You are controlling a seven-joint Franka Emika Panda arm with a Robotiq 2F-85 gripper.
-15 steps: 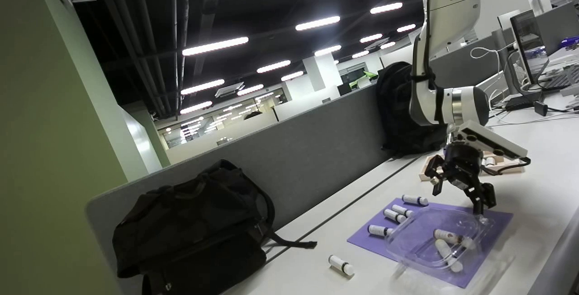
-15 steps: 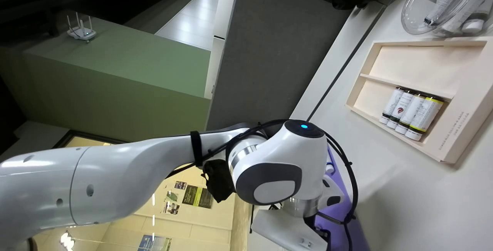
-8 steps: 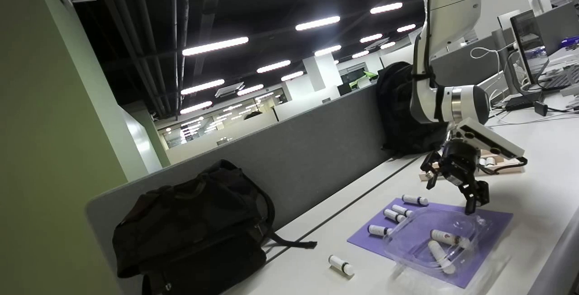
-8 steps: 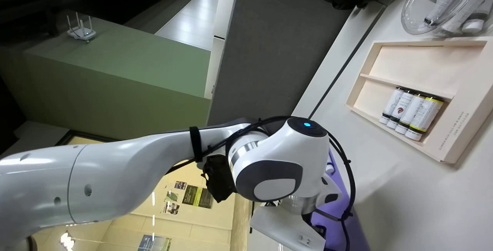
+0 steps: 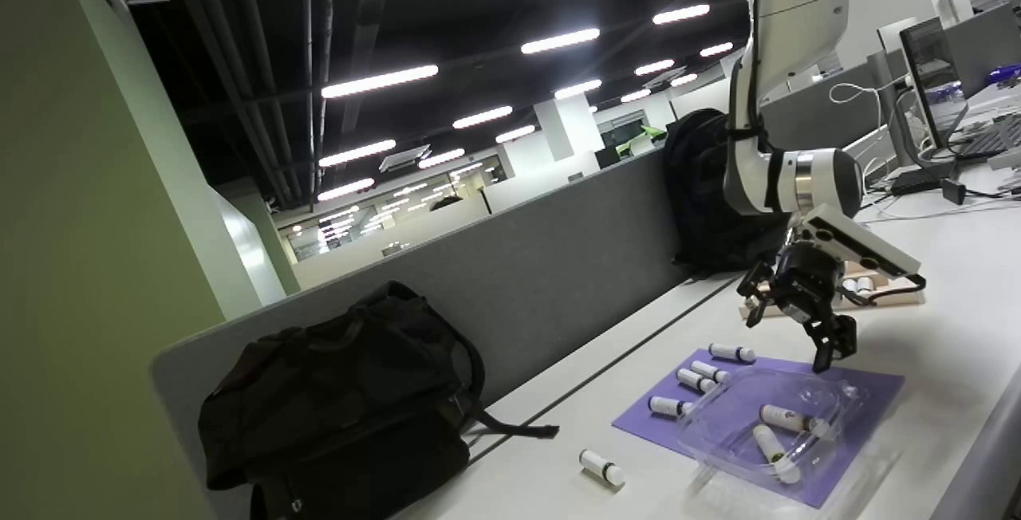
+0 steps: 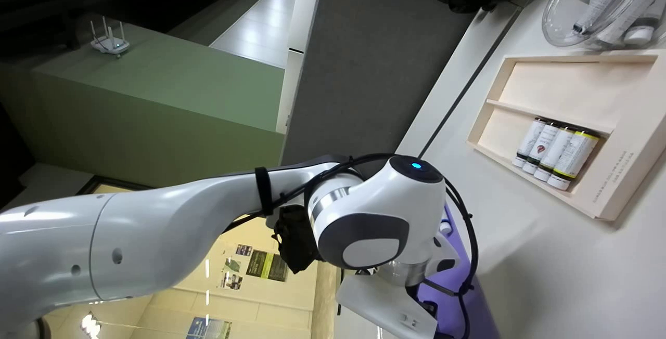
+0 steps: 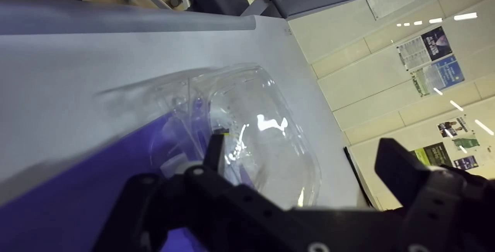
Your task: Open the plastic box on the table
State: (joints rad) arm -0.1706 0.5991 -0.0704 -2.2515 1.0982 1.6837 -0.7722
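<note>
The plastic box is a clear, see-through container (image 5: 726, 424) on the purple mat (image 5: 873, 390), with two white bottles (image 5: 788, 418) inside. It fills the middle of the wrist view (image 7: 263, 167), with bright reflections on it. How its lid stands is hard to tell through the clear plastic. My gripper (image 5: 787, 344) is open and empty just above the box's edge. In the wrist view its fingers (image 7: 307, 163) are wide apart, the left one in front of the box and the right one beyond its side. The table (image 5: 542, 476) is pale white.
Several white bottles (image 5: 695, 380) lie on the mat, and one (image 5: 602, 468) on the bare table. A pale wooden tray (image 6: 624, 183) holds bottles. A round clear container (image 6: 556, 16) stands beside it. A black backpack (image 5: 343, 400) leans against the grey partition (image 5: 558, 265).
The gripper has lifted slightly away from the box's edge and moved a little left in an exterior view, staying open. The bottles inside the box have shifted left, and the box has moved slightly.
</note>
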